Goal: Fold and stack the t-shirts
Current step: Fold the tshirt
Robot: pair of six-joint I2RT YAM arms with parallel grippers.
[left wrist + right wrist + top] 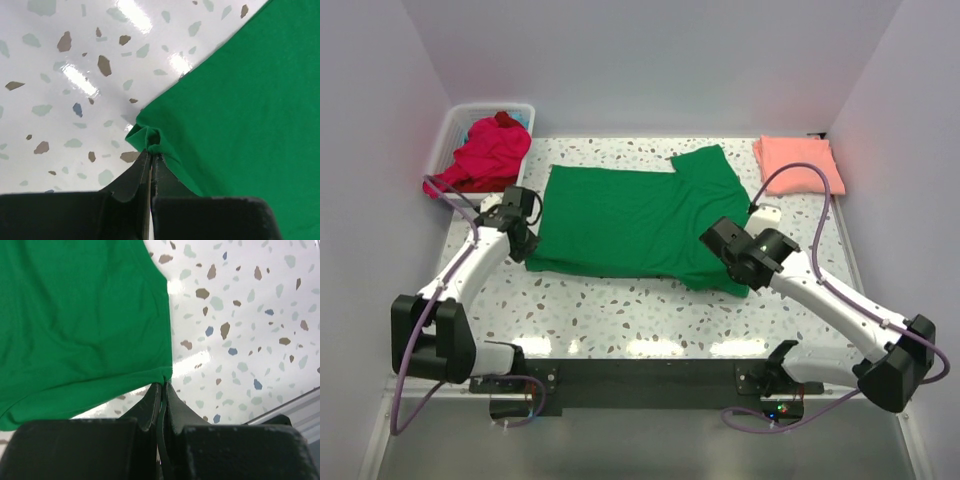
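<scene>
My left hand [151, 153] is clamped shut on the green t-shirt [635, 220]. Its two fingers are pressed together on a small bunched tuck of cloth at the very corner. From above, that is the shirt's near left corner, at about 8 o'clock on the garment. The fabric puckers right at my fingertips and lies smooth further in.

My right hand [164, 386] is closed too, pinching the hem at the near right corner, about 4 o'clock on the shirt. A thin edge of green cloth runs down between the two fingers. The hem stretches off to the left from there, with a few soft wrinkles above it.

The green t-shirt lies spread across the middle of the speckled counter [620, 315], between my two hands. One short sleeve [705, 165] sticks out toward 1 o'clock.

A salmon-pink t-shirt [798, 165] sits folded into a tidy rectangle in the counter's far right corner, at about 2 o'clock. It is near the green sleeve but not touching it.

In the far left corner, at about 10 o'clock, stands a white plastic basket [455, 125]. Red and magenta t-shirts [490, 150] are heaped inside it. Part of that heap spills over the near rim and hangs down toward the counter, just beyond my left hand.
</scene>
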